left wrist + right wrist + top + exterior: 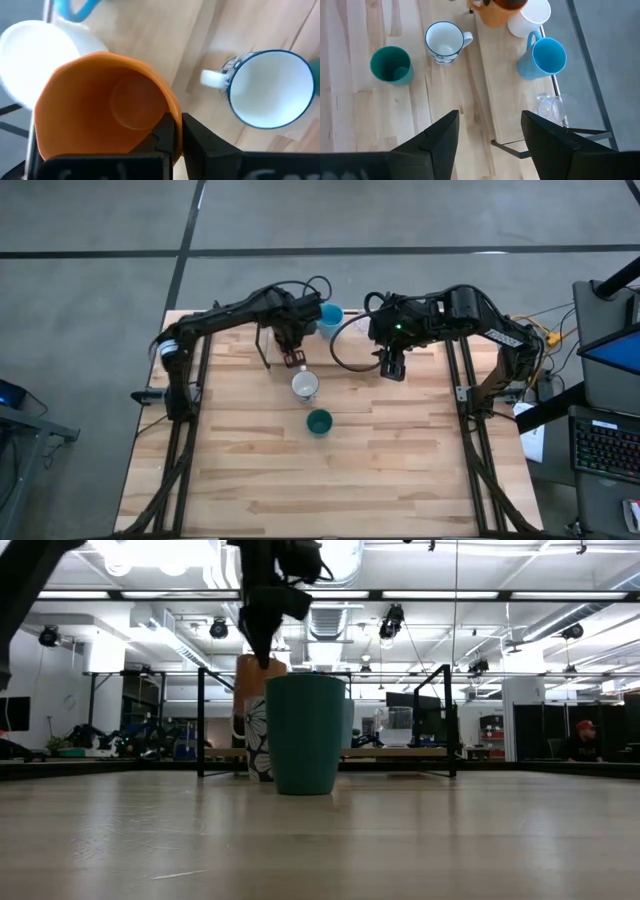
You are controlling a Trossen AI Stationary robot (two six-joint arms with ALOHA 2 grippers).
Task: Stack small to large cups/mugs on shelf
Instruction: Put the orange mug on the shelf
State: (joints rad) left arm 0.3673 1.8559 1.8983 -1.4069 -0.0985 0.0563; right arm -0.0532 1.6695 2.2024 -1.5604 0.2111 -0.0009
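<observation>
We are holding the orange cup (107, 107) in the left claw (172, 135), which is clenched on its rim, one finger inside the cup and one outside. The cup is hanging just over the near edge of the shelf (502, 95), with the white cup (37, 52) right beside it on the plank and the blue mug (543, 57) a little farther along the shelf from the claw. The clear glass (551, 107) is standing at the far end of the shelf from the left claw. Below the claw, on the bench (350, 470), the patterned mug (444, 42) is waiting just beside the shelf, and the teal cup (391, 64) is standing a little beyond it.

The right claw (490, 132) is hovering released over the other end of the shelf and is holding nothing.

For this step we are judging that the orange cup is going onto the shelf or into a larger cup. We should be keeping it level, because a rim grip lets the cup swing easily. We should be lowering it straight, clear of the white cup, and releasing only when its base is resting flat. The right arm should be staying away from the shelf frame.
</observation>
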